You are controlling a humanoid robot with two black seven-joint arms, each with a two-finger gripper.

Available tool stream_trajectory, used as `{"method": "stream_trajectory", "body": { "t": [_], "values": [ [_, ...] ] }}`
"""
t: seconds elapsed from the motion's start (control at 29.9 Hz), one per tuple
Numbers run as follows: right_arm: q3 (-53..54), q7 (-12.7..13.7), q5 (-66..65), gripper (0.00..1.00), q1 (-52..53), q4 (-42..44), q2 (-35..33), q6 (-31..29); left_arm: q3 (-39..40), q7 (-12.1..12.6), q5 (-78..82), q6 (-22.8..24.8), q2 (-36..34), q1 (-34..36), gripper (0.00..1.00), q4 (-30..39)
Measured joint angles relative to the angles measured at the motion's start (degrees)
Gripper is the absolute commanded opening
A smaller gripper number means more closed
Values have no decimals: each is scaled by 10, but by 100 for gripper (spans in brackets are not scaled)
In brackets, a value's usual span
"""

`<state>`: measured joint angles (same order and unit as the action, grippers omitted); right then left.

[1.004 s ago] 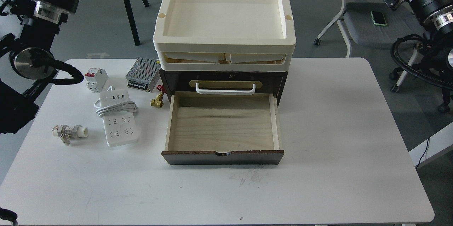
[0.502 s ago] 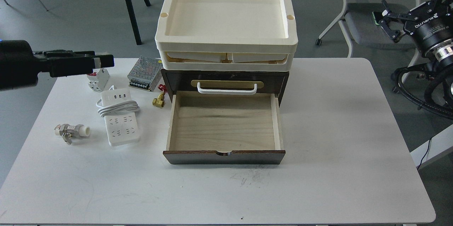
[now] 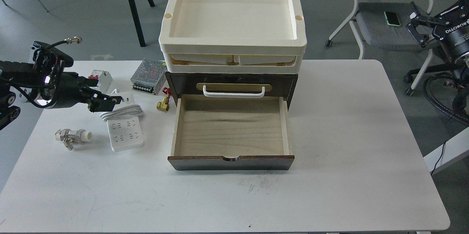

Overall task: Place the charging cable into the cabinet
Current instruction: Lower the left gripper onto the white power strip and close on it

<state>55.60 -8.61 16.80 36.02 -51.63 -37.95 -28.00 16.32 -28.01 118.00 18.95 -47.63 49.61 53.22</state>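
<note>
The charging cable (image 3: 124, 133), a flat white power strip with its thick cord bundled across it, lies on the white table left of the cabinet. The cabinet (image 3: 234, 83) is a dark brown chest; its lower drawer (image 3: 231, 162) is pulled out, showing an empty pale wood interior. The upper drawer with the white handle (image 3: 233, 92) is shut. My left gripper (image 3: 106, 103) hovers well above the strip's far end by the cord, its fingers apart and empty. My right gripper (image 3: 417, 21) is raised off the table at the far right, open and empty.
Cream plastic trays (image 3: 234, 49) are stacked on the cabinet. A perforated power-supply box (image 3: 148, 76), a circuit breaker (image 3: 102, 77) and a brass valve (image 3: 162, 105) lie near the strip. A silver valve (image 3: 71, 137) lies to its left. A chair (image 3: 381, 29) stands behind at the right.
My left arm has swung in from the upper left and dropped towards the power strip's far end. My right gripper has moved lower and to the right. The objects have not moved.
</note>
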Motion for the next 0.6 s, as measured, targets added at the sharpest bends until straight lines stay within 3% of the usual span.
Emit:
{"method": "stream_trajectory", "body": {
  "t": [0.4, 0.6],
  "values": [
    [-3, 0, 0, 100, -2, 1, 1, 0, -37, 0, 7, -25, 68, -4, 92, -39],
    [-2, 0, 0, 100, -5, 1, 1, 0, -63, 0, 7, -59, 108, -5, 72, -96]
  ]
}}
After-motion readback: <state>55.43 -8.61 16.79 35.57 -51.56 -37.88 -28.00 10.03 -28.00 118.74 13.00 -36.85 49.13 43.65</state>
